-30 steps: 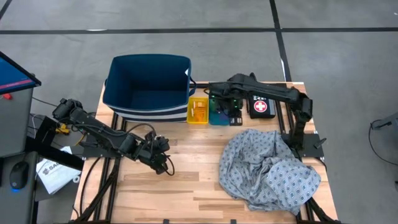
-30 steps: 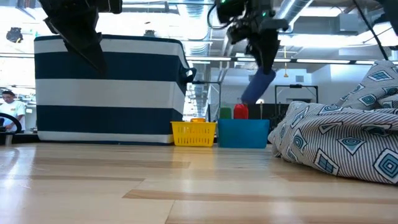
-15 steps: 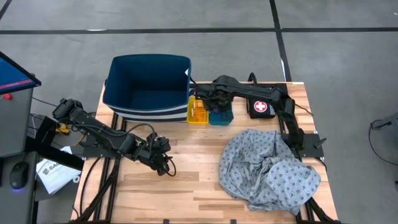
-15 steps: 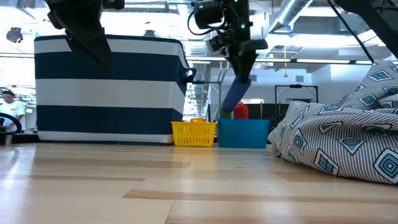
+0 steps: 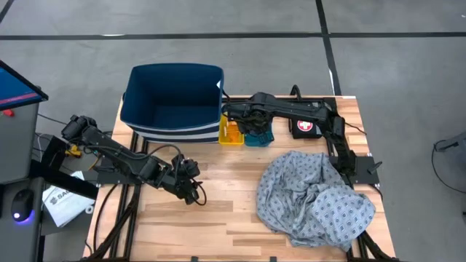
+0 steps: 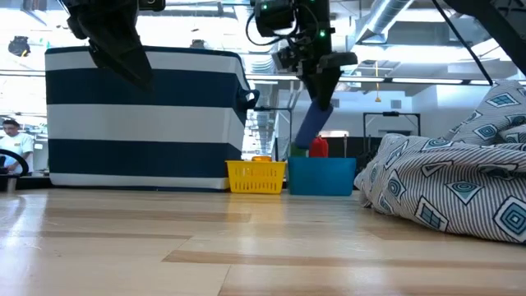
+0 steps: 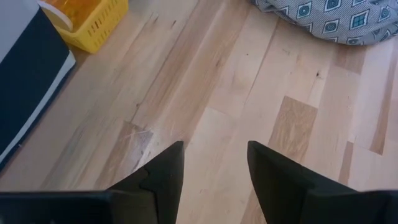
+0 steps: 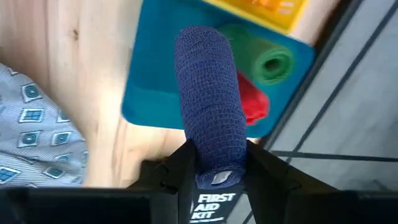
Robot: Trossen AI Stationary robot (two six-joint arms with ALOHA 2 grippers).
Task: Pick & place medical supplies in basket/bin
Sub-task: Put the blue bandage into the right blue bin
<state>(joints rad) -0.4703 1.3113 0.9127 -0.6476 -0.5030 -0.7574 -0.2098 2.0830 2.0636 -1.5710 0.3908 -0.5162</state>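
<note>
My right gripper [image 8: 216, 171] is shut on a blue roll [image 8: 208, 99] and hangs above the teal-blue tray [image 8: 155, 74], which stands at the table's far edge. A green roll [image 8: 267, 59] and a red roll [image 8: 252, 102] lie in that tray. Next to it the yellow tray [image 5: 232, 131] holds something orange, and left of that stands the navy striped basket [image 5: 175, 102]. The dotted gown cloth [image 5: 313, 196] lies heaped on the table's right. My left gripper [image 7: 214, 155] is open above bare wood at the table's left [image 5: 191, 191]. My right gripper pinches one end of the blue roll [image 8: 214, 163] between its two fingers. The fingers come from above, slanting down, and the roll runs on along them past their tips. The roll hangs tilted [image 6: 312, 123], lifted clear above the teal-blue tray [image 6: 321, 177].
A black pouch [image 5: 306, 126] with a red-and-white cross lies right of the teal-blue tray. The heaped gown cloth [image 6: 452, 189] fills the table's right half. Bare wood lies between the trays and the near edge, and around my left gripper.
My right gripper has carried the blue roll toward the table's left, from beside the black pouch to above the teal-blue tray, sinking a little and rolling its wrist. The roll now hangs more upright. In the last half second it has moved a little further.
</note>
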